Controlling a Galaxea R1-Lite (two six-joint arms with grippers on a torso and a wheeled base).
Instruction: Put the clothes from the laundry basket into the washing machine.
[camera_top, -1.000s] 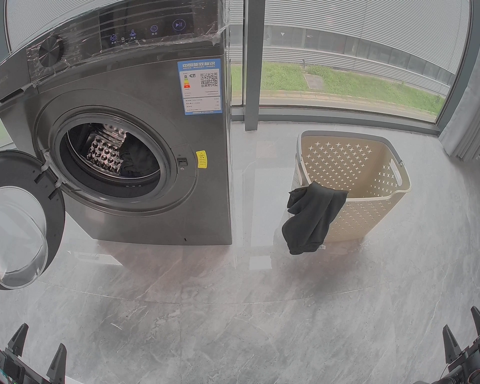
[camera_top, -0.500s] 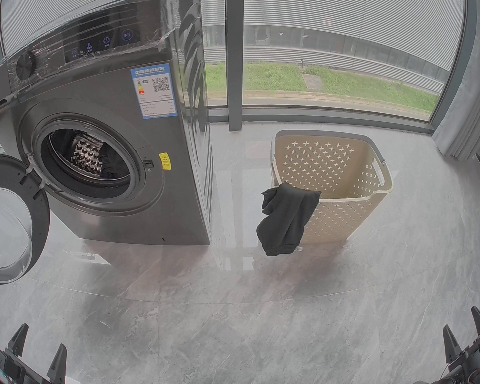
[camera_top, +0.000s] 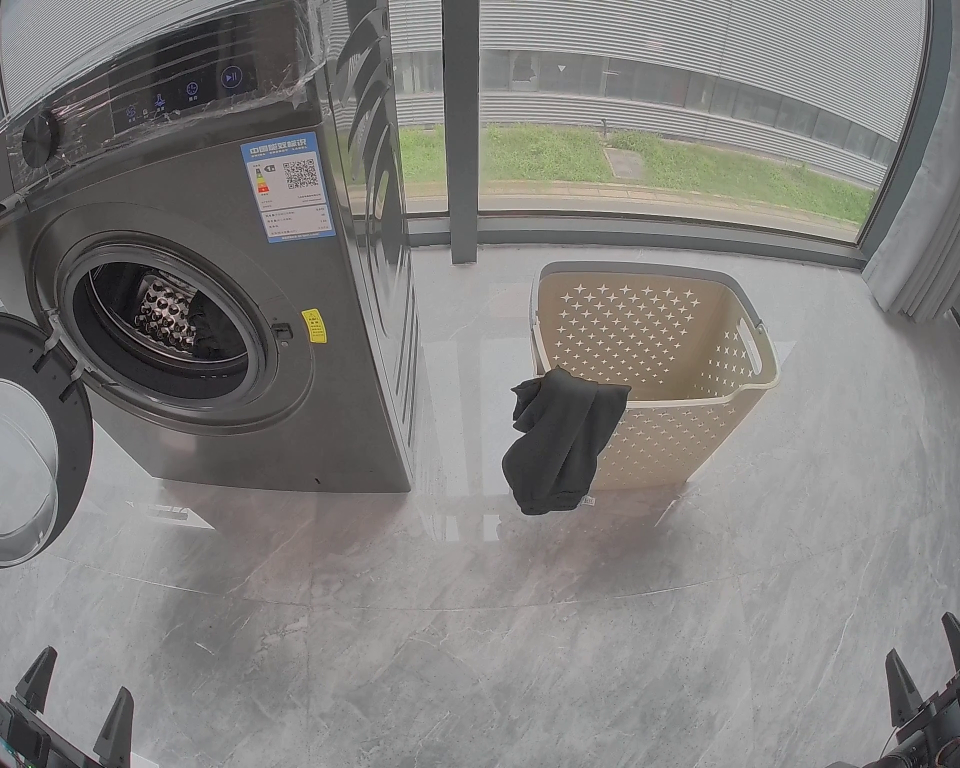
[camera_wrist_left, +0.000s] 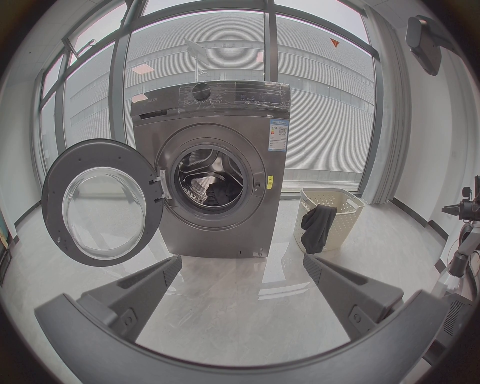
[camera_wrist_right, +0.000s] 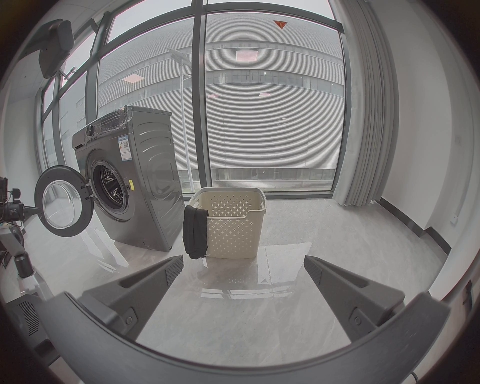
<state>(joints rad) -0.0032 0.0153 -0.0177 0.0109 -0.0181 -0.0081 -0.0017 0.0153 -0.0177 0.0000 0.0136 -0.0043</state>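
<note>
We see a grey washing machine (camera_top: 330, 400) on the left, its round door (camera_top: 35, 440) swung open. Dark clothes (camera_top: 215, 335) lie inside its drum. To its right, on the marble floor (camera_top: 500, 640), stands a cream laundry basket (camera_top: 640, 330). A dark garment (camera_top: 560, 440) drapes over the basket's near left rim and hangs down its outer wall. Our left gripper (camera_top: 78, 688) and right gripper (camera_top: 922, 652) sit low at the near edge, fingers spread apart, well away from both containers.
</note>
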